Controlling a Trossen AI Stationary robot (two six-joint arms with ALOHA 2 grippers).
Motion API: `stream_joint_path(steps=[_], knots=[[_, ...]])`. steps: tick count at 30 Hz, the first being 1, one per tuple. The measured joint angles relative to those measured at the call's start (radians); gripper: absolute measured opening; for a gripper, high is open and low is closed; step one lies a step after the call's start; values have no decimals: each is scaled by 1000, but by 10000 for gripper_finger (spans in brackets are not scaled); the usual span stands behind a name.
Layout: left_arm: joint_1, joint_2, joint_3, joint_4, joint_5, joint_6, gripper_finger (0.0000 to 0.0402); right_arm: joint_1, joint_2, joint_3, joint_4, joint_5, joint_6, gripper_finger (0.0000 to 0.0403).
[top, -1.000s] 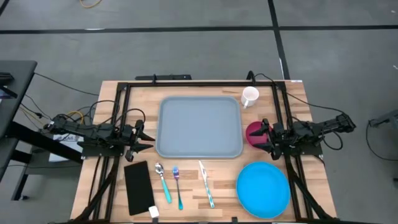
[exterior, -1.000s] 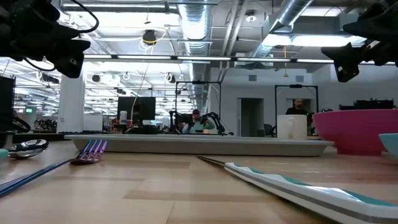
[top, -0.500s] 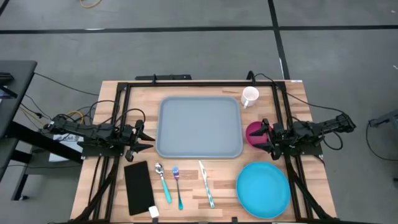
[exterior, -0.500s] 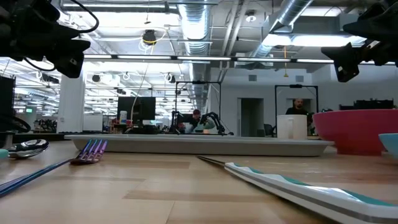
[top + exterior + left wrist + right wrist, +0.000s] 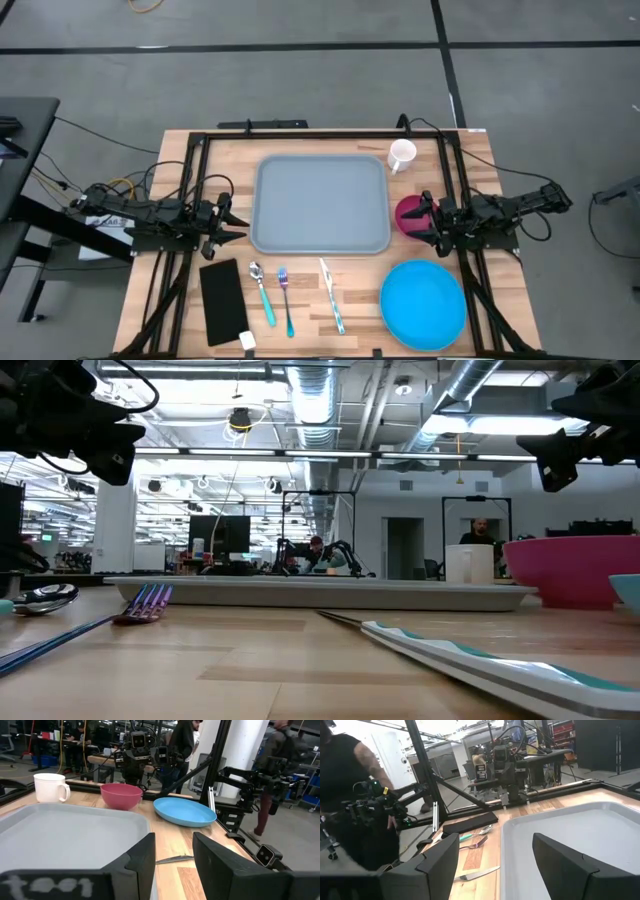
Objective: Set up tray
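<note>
Between both grippers: tray (image 5: pixel 321 204) | left gripper (image 5: pixel 236 222) apart | right gripper (image 5: pixel 416 222) seemingly apart

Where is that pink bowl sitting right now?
In the high view, the pink bowl sits just right of the tray, under the right gripper.

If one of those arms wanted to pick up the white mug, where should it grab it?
Probably by the rim, coming straight down from above. The white mug stands upright and open-topped just off the tray's far right corner, so one finger can slip inside and one outside the wall. Its small handle looks harder to catch. The right hand, open beside the pink bowl, is nearest.
</note>
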Motion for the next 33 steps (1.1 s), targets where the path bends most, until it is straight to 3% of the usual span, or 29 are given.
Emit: stream_joint_path(steps=[20,25,33], knots=[[0,0,0,0,0,0,119,0,0,0,0,0,-1,244],[0,0,0,0,0,0,119,-22,0,-1,24,88,-136,244],[0,0,0,-1,0,0,119,-47,0,-3,41,84,-129,244]])
